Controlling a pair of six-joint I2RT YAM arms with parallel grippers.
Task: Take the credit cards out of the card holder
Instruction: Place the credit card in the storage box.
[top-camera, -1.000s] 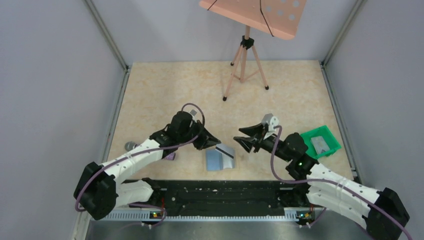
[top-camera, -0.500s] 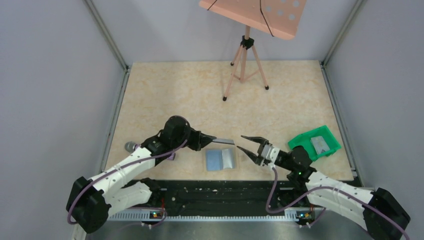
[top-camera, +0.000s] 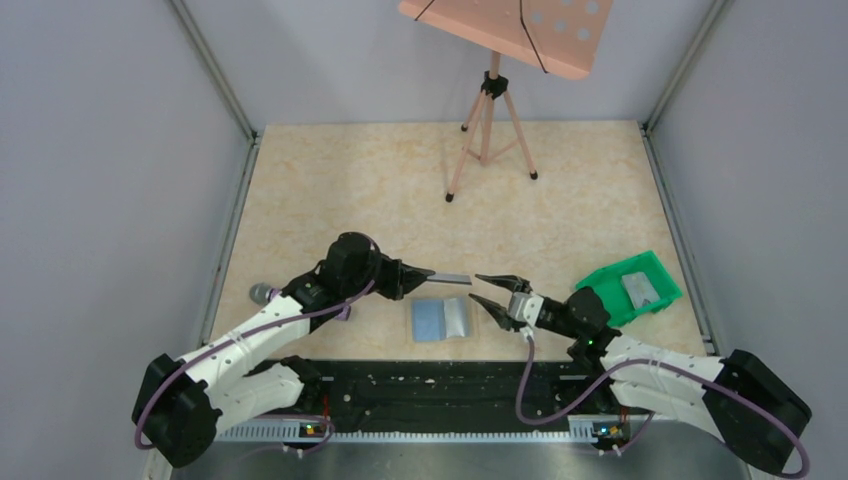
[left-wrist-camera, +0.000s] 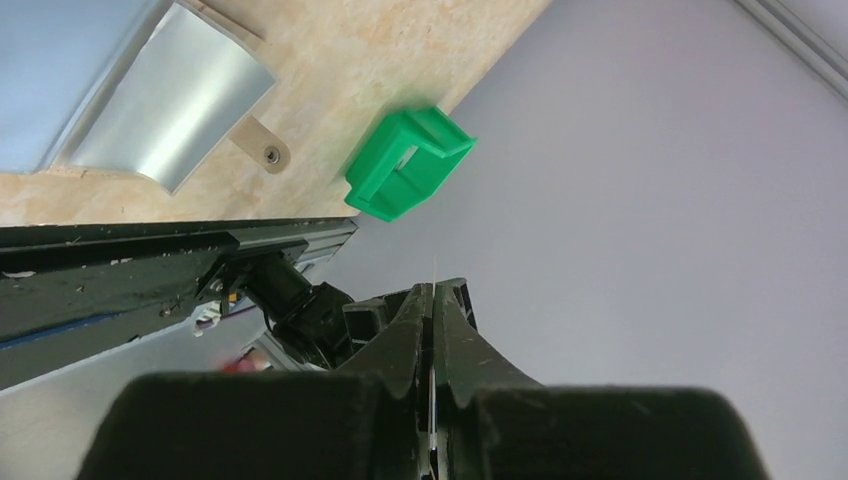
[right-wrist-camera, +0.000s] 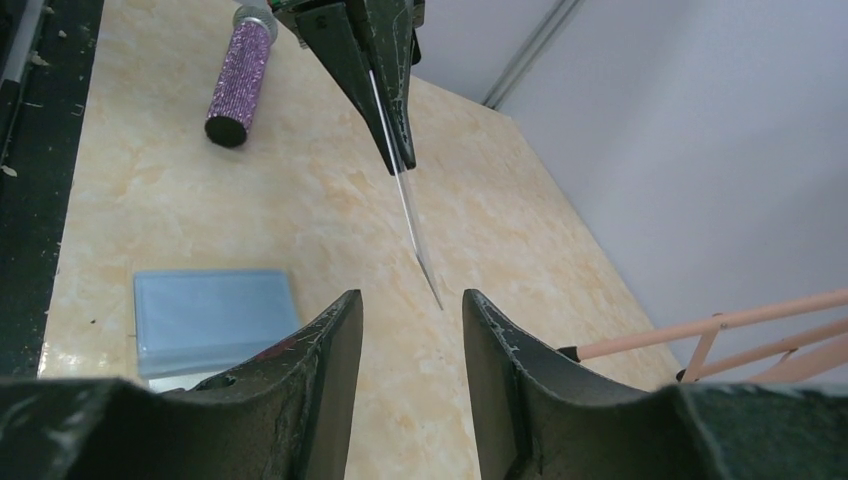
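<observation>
The card holder (top-camera: 440, 320) lies open on the table near the front edge, a light-blue panel on the left and a silvery card face on the right; it also shows in the left wrist view (left-wrist-camera: 150, 95) and the right wrist view (right-wrist-camera: 212, 312). My left gripper (top-camera: 428, 276) is shut on a thin credit card (top-camera: 452, 279) and holds it edge-on above the holder, pointing right. The card shows as a thin blade in the right wrist view (right-wrist-camera: 410, 225). My right gripper (top-camera: 486, 288) is open, its jaws just right of the card's free end, not touching it. Another card (top-camera: 640, 288) lies in the green tray.
A green tray (top-camera: 606, 283) stands at the right. A purple glitter microphone (right-wrist-camera: 240, 80) lies at the left, partly under my left arm. A pink music stand on a tripod (top-camera: 489, 110) stands at the back. Grey walls enclose the table.
My left gripper lifted the card off the holder and now holds it level, pointing right. My right gripper came down a little until its open jaws face the card's end.
</observation>
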